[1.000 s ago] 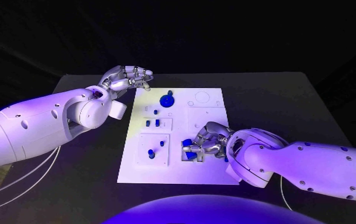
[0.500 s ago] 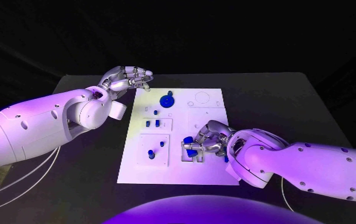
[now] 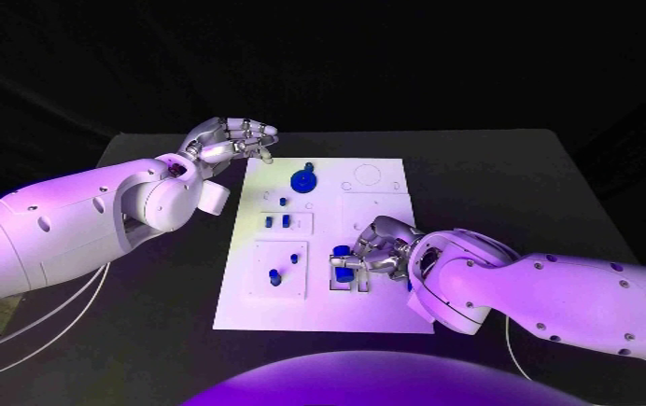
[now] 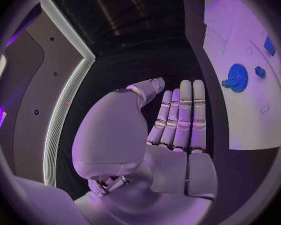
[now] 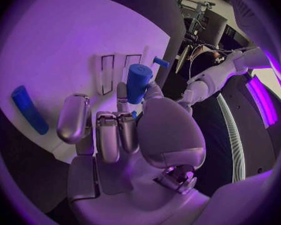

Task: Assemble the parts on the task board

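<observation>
board (image 3: pixel 377 313): smooth matt white plastic
table (image 3: pixel 539 173): dull black, matt
gear (image 4: pixel 237 77): blue plastic, toothed
peg (image 5: pixel 138 83): smooth blue plastic
right hand (image 5: pixel 118 130): glossy silvery metal

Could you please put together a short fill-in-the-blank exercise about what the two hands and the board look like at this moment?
1. The right hand holds a blue ____-shaped part between thumb and fingers.
2. The left hand hovers beyond the task board, holding ____.
3. The blue gear lies on the board's ____ half, nearer the left hand.
4. The task board lies on a ____ table.

Missing words: cylinder; nothing; far; black
</observation>
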